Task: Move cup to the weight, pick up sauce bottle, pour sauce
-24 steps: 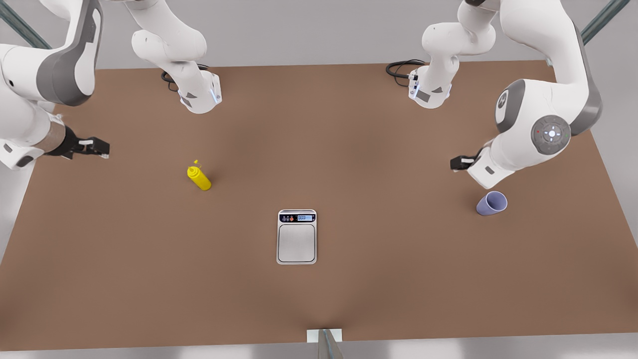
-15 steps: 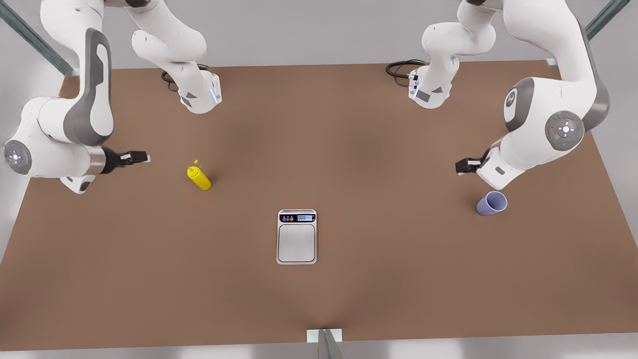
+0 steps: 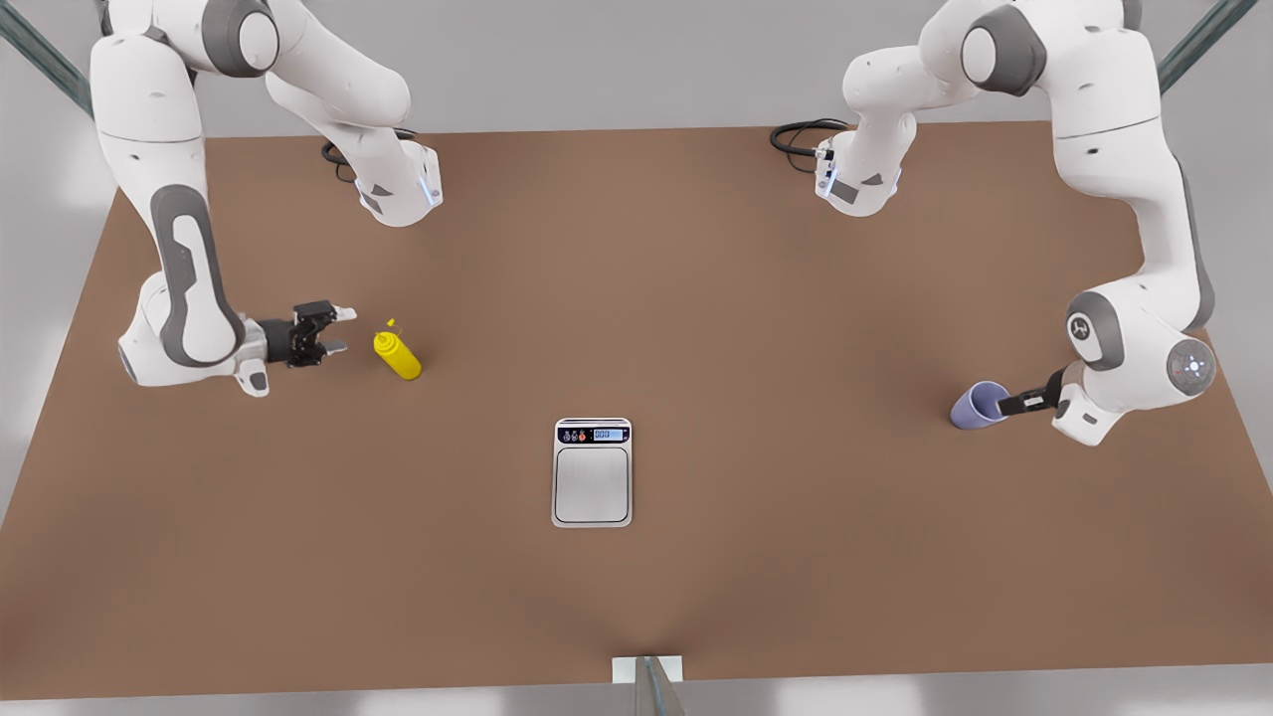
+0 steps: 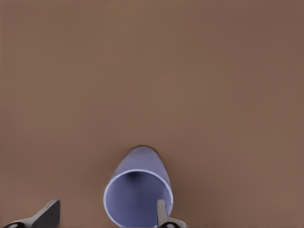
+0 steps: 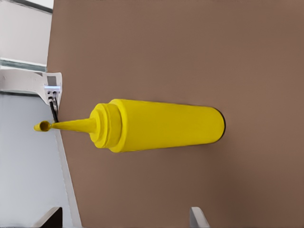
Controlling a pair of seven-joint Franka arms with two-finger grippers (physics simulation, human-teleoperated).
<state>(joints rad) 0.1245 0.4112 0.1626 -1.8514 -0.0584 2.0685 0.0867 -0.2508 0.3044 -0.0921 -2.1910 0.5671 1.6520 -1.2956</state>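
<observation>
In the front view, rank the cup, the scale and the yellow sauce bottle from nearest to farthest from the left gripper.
From the left gripper, at the front view's right:
1. Cup, right at its fingers.
2. Scale, mid-table.
3. Sauce bottle, far across at the front view's left, beside the right gripper.

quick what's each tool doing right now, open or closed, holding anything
Left tool: open at the cup's rim, one finger inside, not closed on it.
Right tool: open, empty, just short of the sauce bottle.

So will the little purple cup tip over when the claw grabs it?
Possibly. The cup stands upright but tapers toward its base, so a sideways bump might topple it. It looks thin-walled and empty, probably light. The left claw, open at its rim, has one finger in its mouth, so it may lift cleanly.
</observation>
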